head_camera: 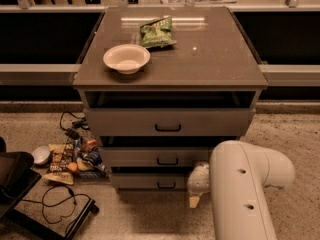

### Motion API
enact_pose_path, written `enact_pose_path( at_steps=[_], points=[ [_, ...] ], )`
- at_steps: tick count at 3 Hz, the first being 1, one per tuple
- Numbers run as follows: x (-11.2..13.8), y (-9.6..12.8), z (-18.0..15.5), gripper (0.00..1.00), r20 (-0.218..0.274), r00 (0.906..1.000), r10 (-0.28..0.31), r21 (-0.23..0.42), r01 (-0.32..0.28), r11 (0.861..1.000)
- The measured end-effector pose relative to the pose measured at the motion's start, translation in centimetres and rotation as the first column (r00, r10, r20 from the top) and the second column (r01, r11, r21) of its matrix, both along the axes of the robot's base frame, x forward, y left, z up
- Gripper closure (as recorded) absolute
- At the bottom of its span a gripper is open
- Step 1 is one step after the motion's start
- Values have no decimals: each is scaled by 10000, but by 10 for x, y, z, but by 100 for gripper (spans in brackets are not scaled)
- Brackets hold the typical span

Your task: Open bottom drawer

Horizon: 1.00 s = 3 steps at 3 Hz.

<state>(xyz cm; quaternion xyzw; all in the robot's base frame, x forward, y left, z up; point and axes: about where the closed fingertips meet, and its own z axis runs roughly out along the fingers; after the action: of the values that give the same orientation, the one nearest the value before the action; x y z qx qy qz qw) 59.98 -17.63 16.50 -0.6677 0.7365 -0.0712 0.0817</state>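
Note:
The bottom drawer (150, 181) is the lowest and slimmest grey-brown front of the cabinet, with a small black handle (166, 185) at its centre. Its front sits in line under the middle drawer (135, 157), and none of its inside shows. My gripper (196, 193) hangs at the right end of the bottom drawer front, just right of the handle and close to the floor. The thick white arm (245, 184) behind it fills the lower right and hides the cabinet's lower right corner.
The tall top drawer (125, 122) is above. On the cabinet top (215, 59) stand a white bowl (126, 59) and a green chip bag (156, 32). Snack packets (70, 159), a small bowl (41, 155), cables (60, 204) and a black object (12, 176) lie on the floor at left.

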Motion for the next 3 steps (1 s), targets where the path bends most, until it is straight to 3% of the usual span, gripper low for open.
enact_pose_path(
  at_steps=[2, 3],
  points=[
    [-25, -4, 0, 65, -921, 9956, -143, 168, 159, 9997],
    [-25, -4, 6, 89, -921, 9956, -143, 168, 159, 9997]
  ],
)
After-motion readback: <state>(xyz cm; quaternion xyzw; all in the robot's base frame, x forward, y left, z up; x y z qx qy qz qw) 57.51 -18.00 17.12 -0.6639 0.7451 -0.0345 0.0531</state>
